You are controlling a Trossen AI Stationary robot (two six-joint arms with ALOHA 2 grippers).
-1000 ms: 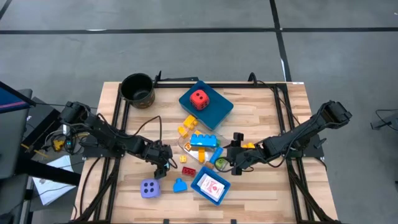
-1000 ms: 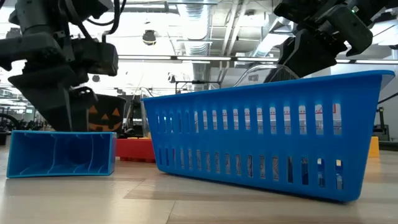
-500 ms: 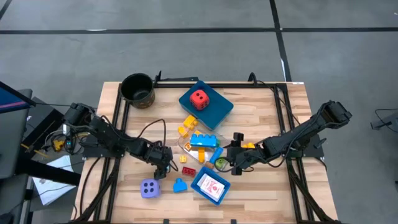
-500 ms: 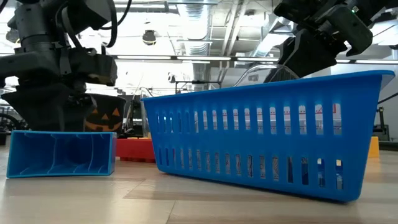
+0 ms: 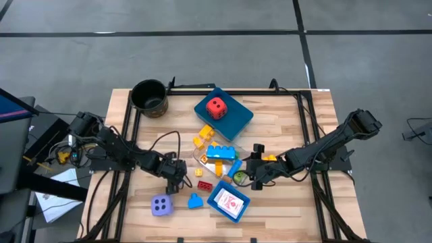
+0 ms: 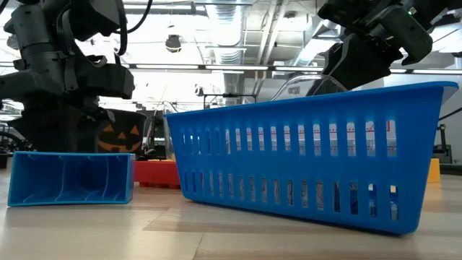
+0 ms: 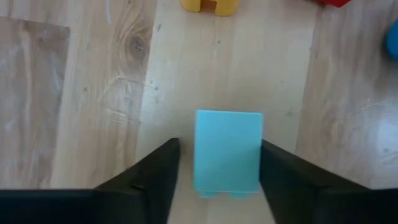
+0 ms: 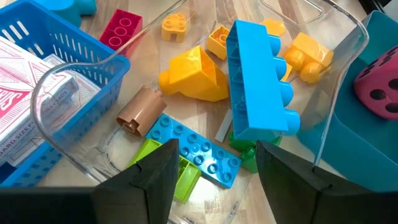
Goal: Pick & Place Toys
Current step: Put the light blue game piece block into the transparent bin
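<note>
Your left gripper [image 5: 175, 180] has edged lower in the frame since a second ago, fingers spread around a light blue brick [image 7: 227, 151] at lower centre. Your right gripper [image 5: 253, 174] hasn't moved, open over the toy pile [image 5: 219, 156] at mid-frame.

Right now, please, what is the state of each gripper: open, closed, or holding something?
Left gripper: open, astride a light blue plastic brick, not clamped.
Right gripper: open, empty, above the toy pile.
</note>
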